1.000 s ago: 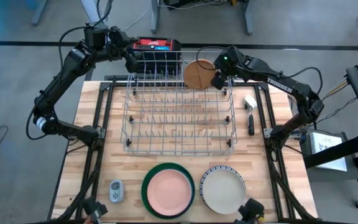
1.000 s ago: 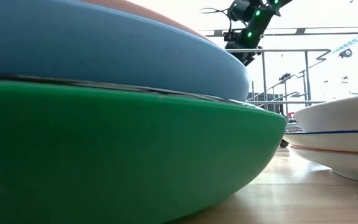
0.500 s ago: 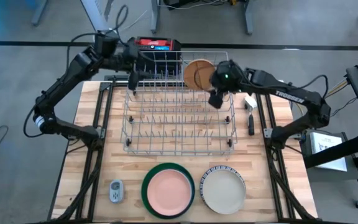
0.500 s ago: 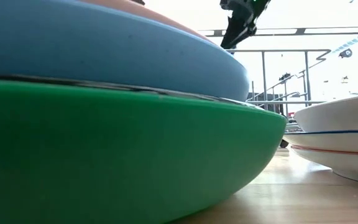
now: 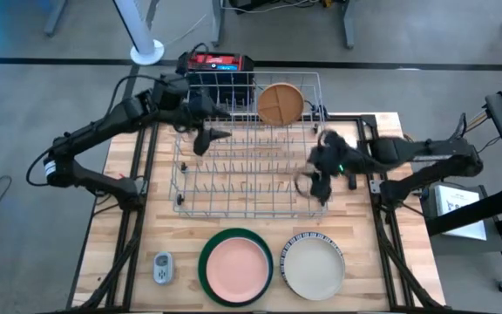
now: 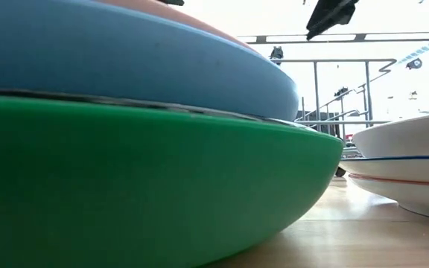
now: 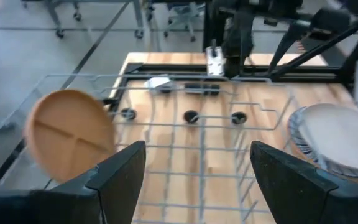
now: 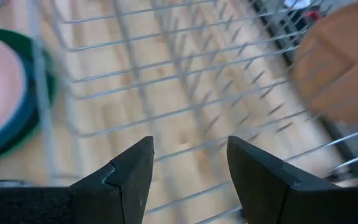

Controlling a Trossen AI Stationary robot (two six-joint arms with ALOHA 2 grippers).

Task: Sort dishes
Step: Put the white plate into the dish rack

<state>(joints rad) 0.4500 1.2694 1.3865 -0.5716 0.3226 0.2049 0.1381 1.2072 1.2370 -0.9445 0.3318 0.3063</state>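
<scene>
While both grippers stand over the silver wire rack [image 5: 249, 148], neither holds anything.

Right gripper [image 5: 314, 183]: fingers [image 8: 132, 177] parted with bare rack wires showing between them; hangs above the rack's right end, touching nothing.

Left gripper [image 5: 207, 137]: fingers [image 7: 126, 171] spread wide, nothing between them; hangs over the rack's far left part, clear of the wires.

Tan plate [image 5: 280, 102]: round, with divider ridges on its face; stands on edge in the rack's far right corner, face turned toward the near side of the table.

Pink plate [image 5: 236, 265]: lies flat, face up, on a blue plate [image 6: 162, 63], both nested in the large green plate [image 5: 209, 246], on the table's near edge left of centre.

Cream plate [image 5: 313, 267]: lies flat, face up, inside the blue-white striped plate [image 5: 310, 236], just beside the green stack on its right.

Small grey gadget [image 5: 161, 268]: lies on the table left of the green plate.
</scene>
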